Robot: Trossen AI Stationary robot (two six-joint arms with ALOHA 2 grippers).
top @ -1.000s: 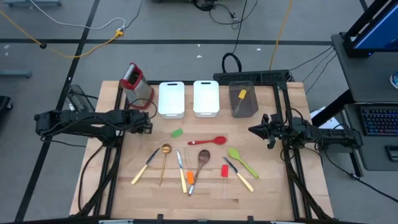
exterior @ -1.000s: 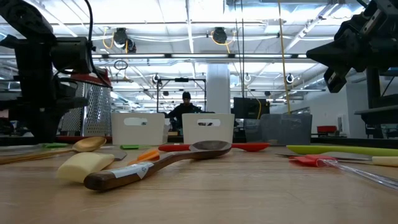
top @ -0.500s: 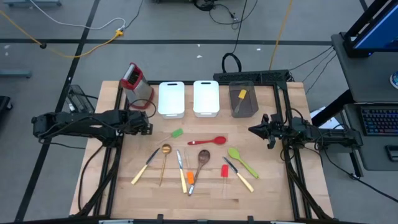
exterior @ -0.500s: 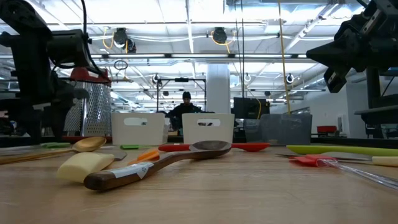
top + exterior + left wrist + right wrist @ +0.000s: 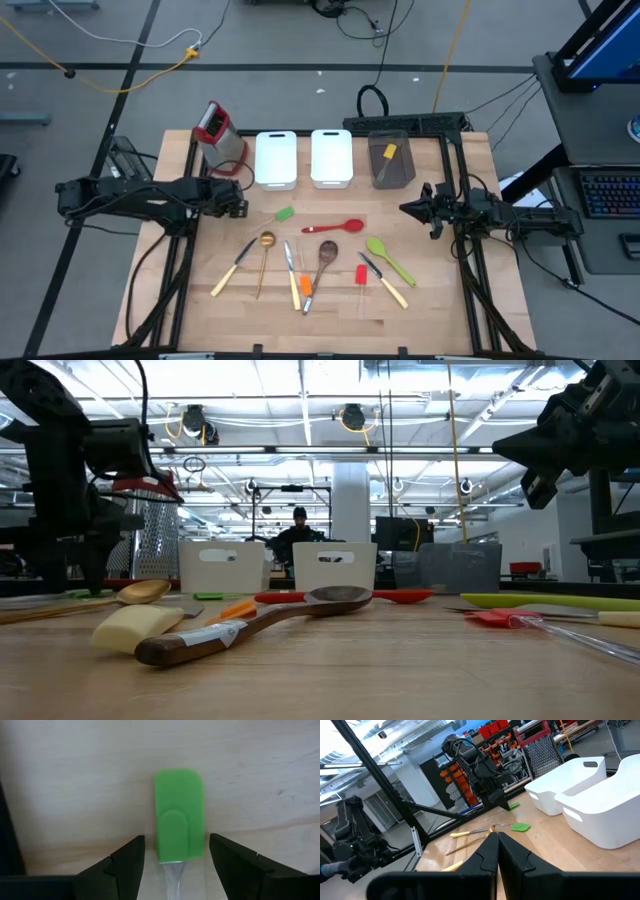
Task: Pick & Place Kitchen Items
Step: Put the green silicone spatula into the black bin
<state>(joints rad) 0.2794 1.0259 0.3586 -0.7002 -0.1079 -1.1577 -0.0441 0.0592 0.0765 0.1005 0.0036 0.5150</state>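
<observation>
Left gripper [image 5: 238, 196] was first up, hovering at nine o'clock on the table [image 5: 430, 300] with its fingers [image 5: 127, 862] spread and nothing between them. Green spatula [image 5: 284, 214], the small one with the clear handle, lay just beyond it toward the table's middle; in the left wrist view its blade [image 5: 179, 812] sat dead centre in the gap, clear handle running back between the fingers, long axis in line with the gripper's reach. So the blade pointed away from the left arm, roughly toward three o'clock, and the jaws bracketed the handle without touching it. My call: a straight drop and a squeeze was all the next move needed, and the left arm was far the nearer one.

Moving across, the rest of the utensils lay scattered toward six o'clock, and the two white trays [image 5: 276, 160] stood at twelve.

Over at three o'clock, the right gripper [image 5: 408, 209] waited clear of the utensils, clenched tight on nothing.
</observation>
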